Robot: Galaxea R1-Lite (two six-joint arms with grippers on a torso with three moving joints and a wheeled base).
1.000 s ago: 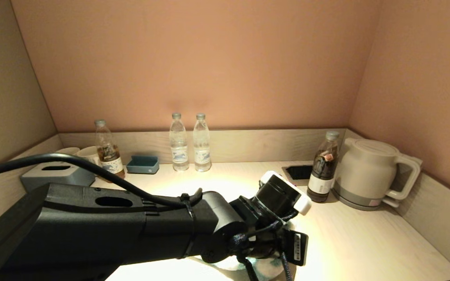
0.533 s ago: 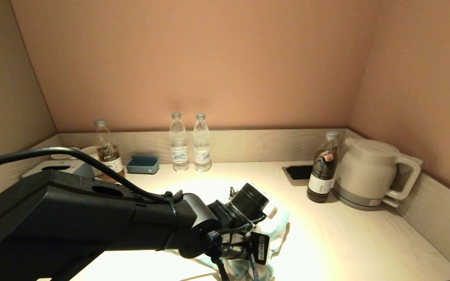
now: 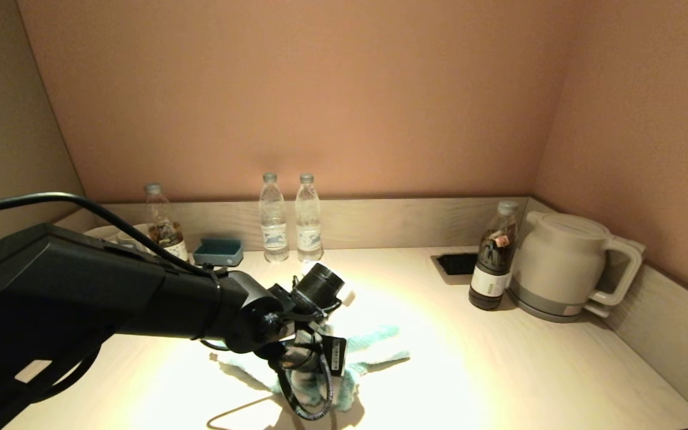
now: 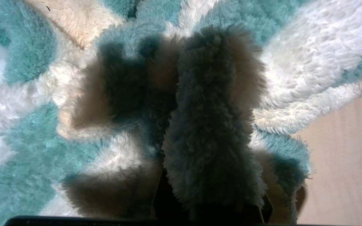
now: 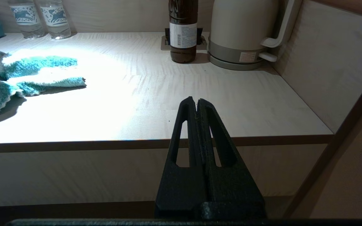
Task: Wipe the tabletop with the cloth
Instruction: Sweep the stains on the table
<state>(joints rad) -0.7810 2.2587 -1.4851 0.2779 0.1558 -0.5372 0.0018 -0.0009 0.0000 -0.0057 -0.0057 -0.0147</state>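
The teal and white striped cloth (image 3: 374, 347) lies rumpled on the pale wood-grain tabletop (image 3: 499, 370), near its middle and toward the front. My left gripper (image 3: 307, 382) points down at a slant into it and is shut on a bunched fold of the cloth (image 4: 211, 141), which rises between the jaws and hides the fingers. The rest of the towel lies in folds around that fold. From the right wrist view the cloth (image 5: 39, 64) sits at the far left of the tabletop (image 5: 231, 103). My right gripper (image 5: 196, 101) is parked low before the table's front edge, shut and empty.
A cream kettle (image 3: 565, 269) and a dark bottle (image 3: 493, 257) stand at the back right beside the dark cutout (image 3: 456, 263). Two water bottles (image 3: 290, 218), a tea bottle (image 3: 162, 230), a blue tray (image 3: 218, 252) and cups (image 3: 132, 234) line the back rim.
My left arm has swept to the left and a little back across the tabletop, dragging the cloth with it. The right arm has stayed still.
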